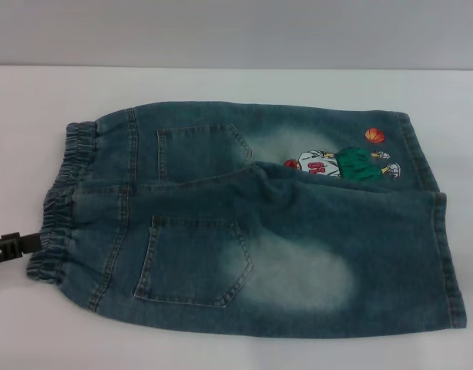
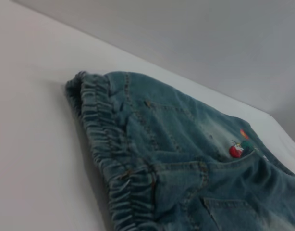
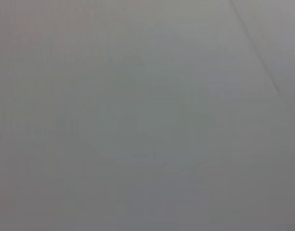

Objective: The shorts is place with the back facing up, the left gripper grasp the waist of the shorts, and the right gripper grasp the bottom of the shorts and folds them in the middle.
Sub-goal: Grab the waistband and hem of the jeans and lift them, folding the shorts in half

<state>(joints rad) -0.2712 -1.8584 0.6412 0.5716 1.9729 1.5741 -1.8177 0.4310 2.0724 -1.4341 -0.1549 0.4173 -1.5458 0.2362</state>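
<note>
Lying crosswise, the shorts (image 1: 252, 231) point waist (image 1: 55, 208) leftward.

Denim shorts (image 1: 252, 231) flat, back up, waist (image 1: 55, 208) left.

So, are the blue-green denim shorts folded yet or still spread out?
Spread out, back up: the blue-green denim shorts lie flat, ruffled waistband and leg hems at opposite ends. The left hand sits beside the waistband.

Plain grey surface (image 3: 138, 120); thin dark line (image 3: 255, 48), perhaps an edge.
</note>
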